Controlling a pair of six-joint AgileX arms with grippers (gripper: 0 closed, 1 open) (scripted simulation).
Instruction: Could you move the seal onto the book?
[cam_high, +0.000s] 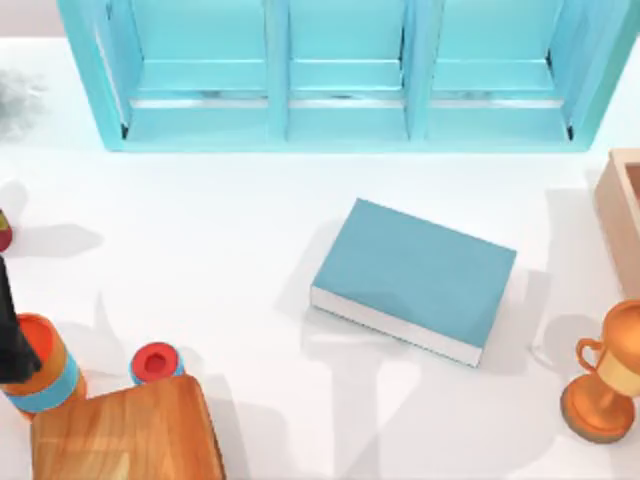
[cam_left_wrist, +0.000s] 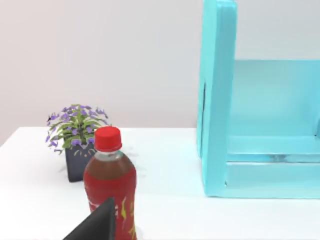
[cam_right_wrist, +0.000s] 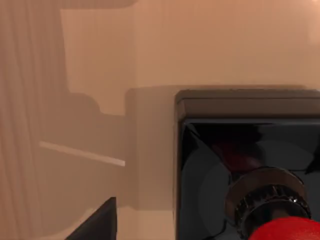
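Observation:
The seal is very close in the right wrist view: a black square block with a glossy red knob on a dark ribbed neck. It stands on a tan surface with tan walls behind it. A dark edge of my right gripper lies just beside the seal, apart from it. The book, teal with white page edges, lies flat in the middle of the table in the top view. My left arm is a dark shape at the table's left edge, and its gripper shows in the left wrist view.
A teal shelf unit spans the back. At the front left stand an orange cylinder with a blue band, a small blue cylinder with a red top and a wooden board. A trophy and a tan box are at the right. A red bottle and a potted plant are at the far left.

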